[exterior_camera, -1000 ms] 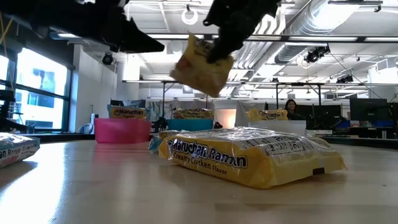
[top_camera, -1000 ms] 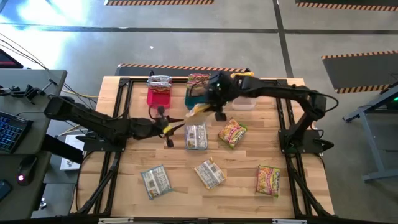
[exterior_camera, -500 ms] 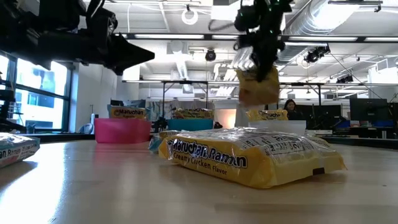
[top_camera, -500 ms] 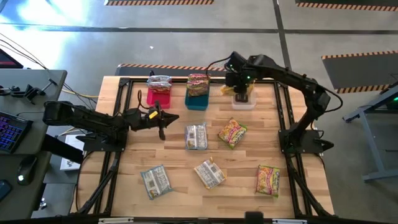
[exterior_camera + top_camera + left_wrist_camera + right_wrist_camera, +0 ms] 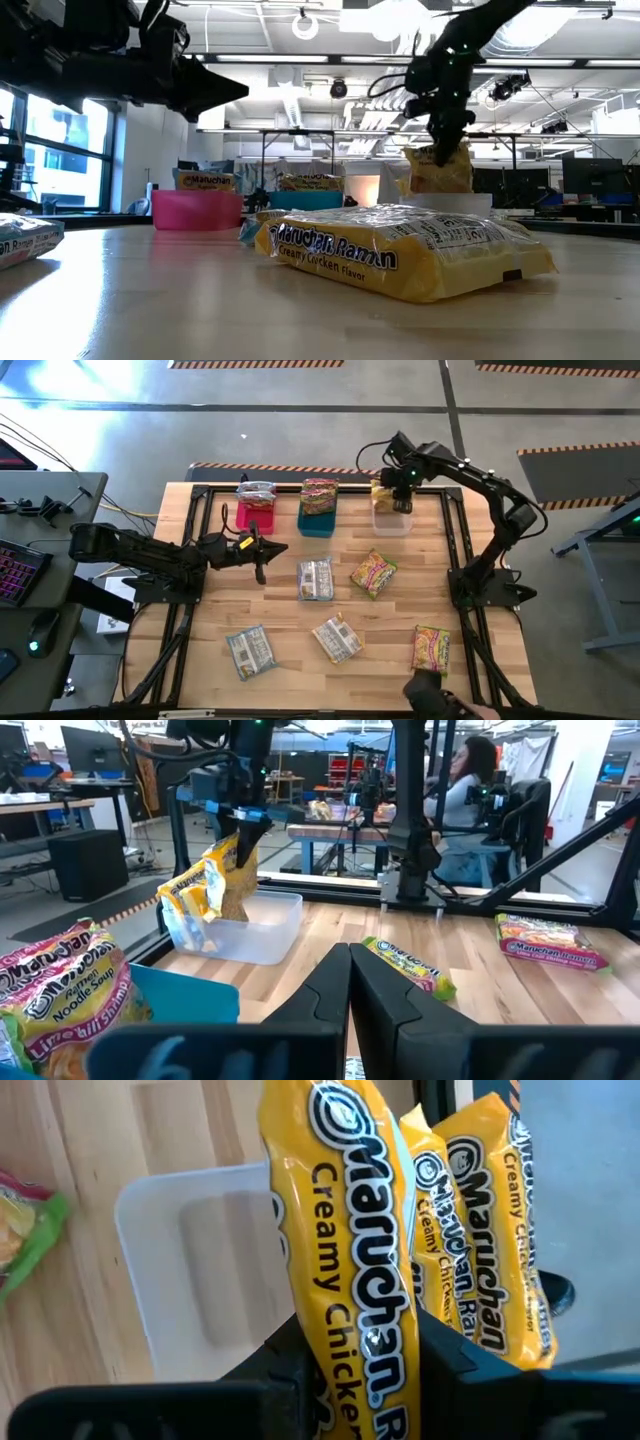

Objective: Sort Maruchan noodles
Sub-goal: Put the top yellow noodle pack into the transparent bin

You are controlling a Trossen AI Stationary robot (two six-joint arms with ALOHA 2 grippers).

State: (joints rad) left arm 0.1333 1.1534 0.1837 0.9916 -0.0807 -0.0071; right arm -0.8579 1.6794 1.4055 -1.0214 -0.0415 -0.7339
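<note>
Noodles are the thing to look at: the right gripper [image 5: 399, 500] is clamped on a yellow packet [image 5: 350, 1270] of crinkly, shiny plastic, long and flat, and it hangs from the fingers right over the clear bin [image 5: 391, 520]. That bin is see-through plastic with rounded corners, and more yellow packets [image 5: 480, 1230] stand in it just beside the held one. Only the right wrist view shows the words on the wrapper, "Maruchan Creamy Chicken". The left wrist view shows the same packet from the side, bent and hanging down into the bin. The left gripper [image 5: 260, 550] has its two dark fingers [image 5: 385, 1005] pressed together on nothing, and it hangs above the bare wood table [image 5: 300, 680]. Off to its side is the pink bin [image 5: 255, 515], with the blue bin [image 5: 317, 520] next to that; both are smooth plastic with packets sticking up. Near the left gripper lies a silvery packet [image 5: 316, 579] and beside that a green and red one [image 5: 373, 574]. Farther from both grippers lie two more silvery packets [image 5: 250, 651] [image 5: 337, 639] and one more green and red packet [image 5: 431, 649]. The low view alone shows a fat yellow packet [image 5: 400, 250] up close, puffy like a small pillow.
</note>
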